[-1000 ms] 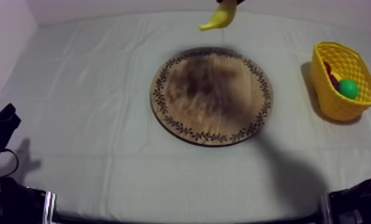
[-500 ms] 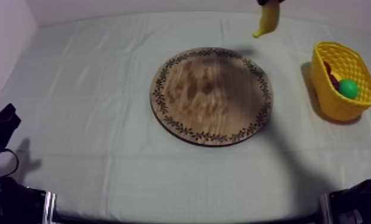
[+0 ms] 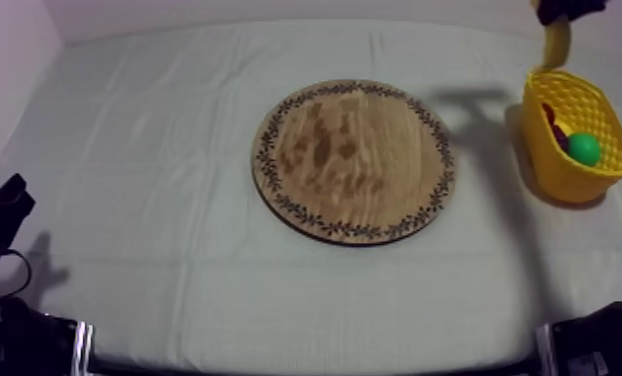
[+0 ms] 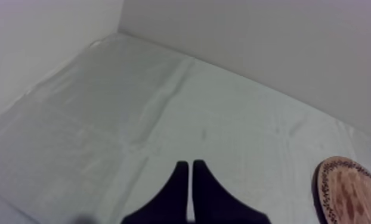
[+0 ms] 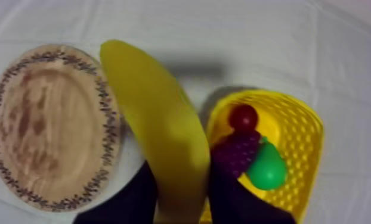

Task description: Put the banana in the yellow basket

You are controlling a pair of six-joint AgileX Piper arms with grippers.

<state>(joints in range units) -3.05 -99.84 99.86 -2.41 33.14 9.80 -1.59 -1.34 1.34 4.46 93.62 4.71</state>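
At the lower left of the top view my left pincer (image 4: 190, 165) sits low at the edge of the counter (image 3: 155, 150), and its own camera shows the two black fingers lying together as a narrow wedge, clenched on nothing, above bare cloth. In the middle of the counter lies the round wooden board (image 3: 355, 160) with its patterned rim, nothing on it. Over at the upper right, my right pincer (image 3: 572, 8) comes in from the top edge and grips the banana (image 3: 555, 45), which hangs down from it just above the far rim of the yellow basket (image 3: 557, 175). From that arm's camera the black fingers are closed on either side of the banana, and it hangs between the board and the basket, overlapping the basket's rim. The basket stands at the right side of the counter, well apart from the board, and holds a green pear (image 3: 583, 148), a bunch of grapes (image 5: 235, 156) and a small red fruit (image 5: 244, 117).
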